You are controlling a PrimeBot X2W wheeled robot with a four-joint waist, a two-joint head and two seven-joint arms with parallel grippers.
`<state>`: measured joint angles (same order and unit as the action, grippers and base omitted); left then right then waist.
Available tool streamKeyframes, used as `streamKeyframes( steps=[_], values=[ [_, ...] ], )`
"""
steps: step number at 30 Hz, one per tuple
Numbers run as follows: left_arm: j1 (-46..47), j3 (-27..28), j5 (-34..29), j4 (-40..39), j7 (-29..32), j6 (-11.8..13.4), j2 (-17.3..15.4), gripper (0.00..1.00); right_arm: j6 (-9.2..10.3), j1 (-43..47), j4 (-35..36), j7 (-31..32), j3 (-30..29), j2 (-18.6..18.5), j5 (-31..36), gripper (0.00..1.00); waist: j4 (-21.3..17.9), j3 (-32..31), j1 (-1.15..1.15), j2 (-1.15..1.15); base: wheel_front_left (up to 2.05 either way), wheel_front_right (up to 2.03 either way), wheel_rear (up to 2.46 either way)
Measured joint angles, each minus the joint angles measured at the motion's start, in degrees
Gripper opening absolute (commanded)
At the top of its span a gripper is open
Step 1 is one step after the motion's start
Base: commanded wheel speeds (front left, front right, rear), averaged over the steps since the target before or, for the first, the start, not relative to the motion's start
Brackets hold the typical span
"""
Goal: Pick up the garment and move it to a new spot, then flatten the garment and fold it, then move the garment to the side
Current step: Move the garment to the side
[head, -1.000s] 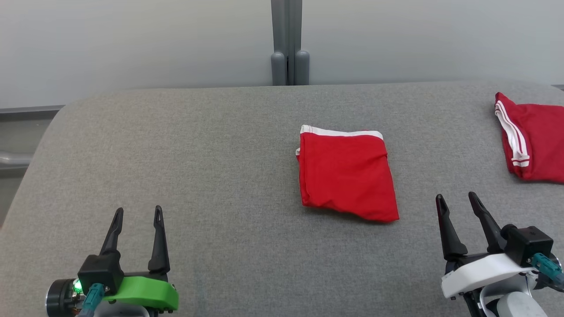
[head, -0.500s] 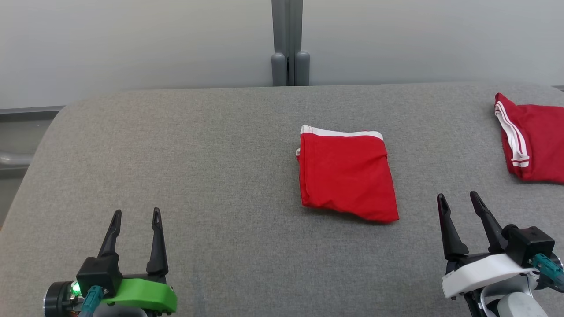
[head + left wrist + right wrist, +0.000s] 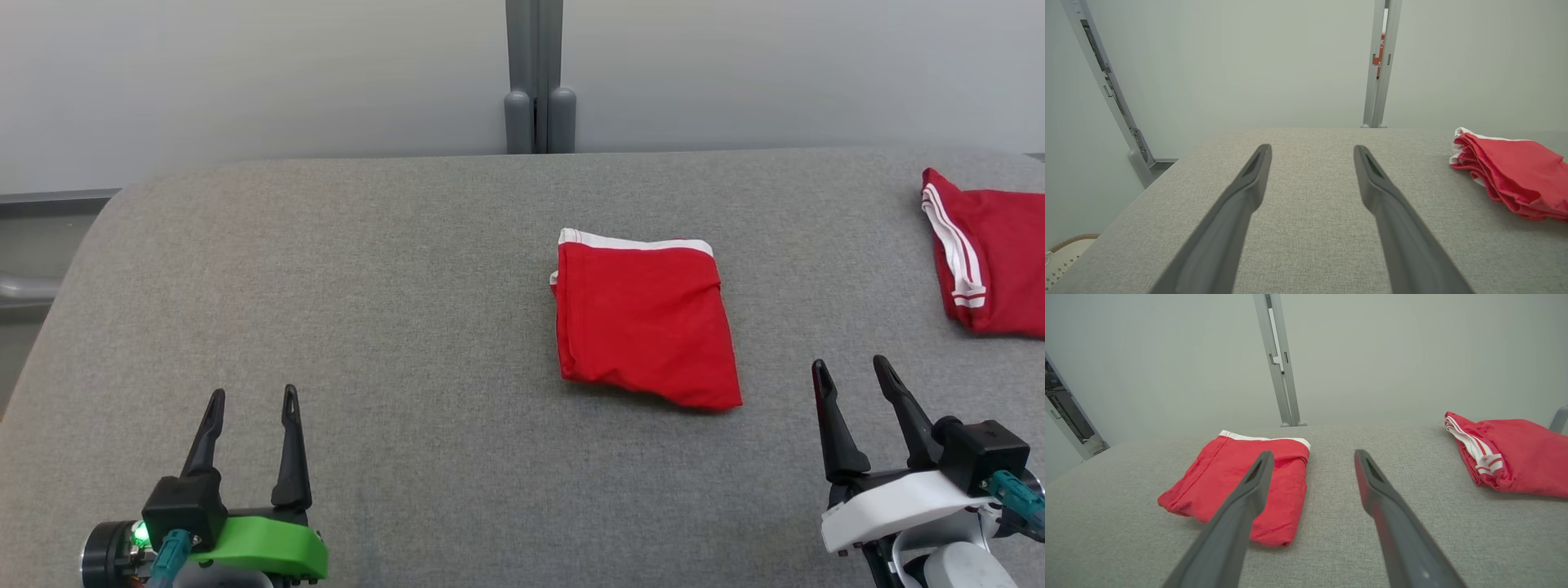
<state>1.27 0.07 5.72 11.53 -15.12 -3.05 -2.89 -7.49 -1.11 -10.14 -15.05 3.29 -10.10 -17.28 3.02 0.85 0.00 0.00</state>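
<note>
A folded red cloth garment with a white waistband (image 3: 645, 322) lies flat right of centre in the head view, on a grey fabric-covered table (image 3: 367, 286), waistband edge toward the top of the frame. A second red garment with white side stripes (image 3: 992, 261) sits at the right edge of that frame, well apart from the first. The left gripper with a green mount (image 3: 253, 394) is at the lower left and the right gripper with a white mount (image 3: 851, 365) at the lower right; both have their fingers spread, holding nothing and touching no cloth. The left wrist view adds the folded garment edge-on at its right side, the stacked layers plain, plus a slanted grey metal rail (image 3: 1106, 85) at upper left. The right wrist view takes in both garments at once, the folded one partly behind its left finger (image 3: 1237, 514) and the striped one at far right. A grey upright post (image 3: 535, 73) stands behind the table's far edge.
</note>
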Motion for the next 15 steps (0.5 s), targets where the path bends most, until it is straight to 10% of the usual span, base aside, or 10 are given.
streamKeyframes(
  steps=[15],
  values=[
    [0.0,-0.1,0.1,0.0,0.0,0.0,0.0,1.00,0.00,0.0,-0.9,0.0,0.2,-0.2,-0.2,1.00,0.0,-0.1,0.00,0.00,0.00,0.00,0.00]
  ],
)
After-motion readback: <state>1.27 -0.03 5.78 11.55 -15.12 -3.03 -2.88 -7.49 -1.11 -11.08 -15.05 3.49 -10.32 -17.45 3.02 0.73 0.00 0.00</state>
